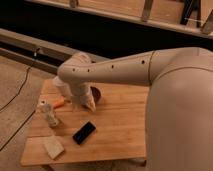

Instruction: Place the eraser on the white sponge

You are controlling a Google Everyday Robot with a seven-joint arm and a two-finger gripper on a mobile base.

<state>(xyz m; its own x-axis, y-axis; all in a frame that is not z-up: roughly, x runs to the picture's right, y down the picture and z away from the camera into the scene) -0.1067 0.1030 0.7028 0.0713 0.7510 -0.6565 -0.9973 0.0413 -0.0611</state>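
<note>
The robot's pincer [89, 104] hangs low over the wooden bench [122, 131], just beside a dark maroon bowl [96, 93]; whether it is open or closed cannot be told, and nothing shows in its hold; the eraser [84, 132] lies flat on the bench, apart from the pincer on its near side; the white sponge [53, 146] sits farther off, beyond the eraser, untouched; an upright white bottle [50, 115] stands to the pincer's side.

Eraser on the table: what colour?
Black. The eraser shows best in the camera view, apart from the hand, which hangs beside the dark bowl.
</note>
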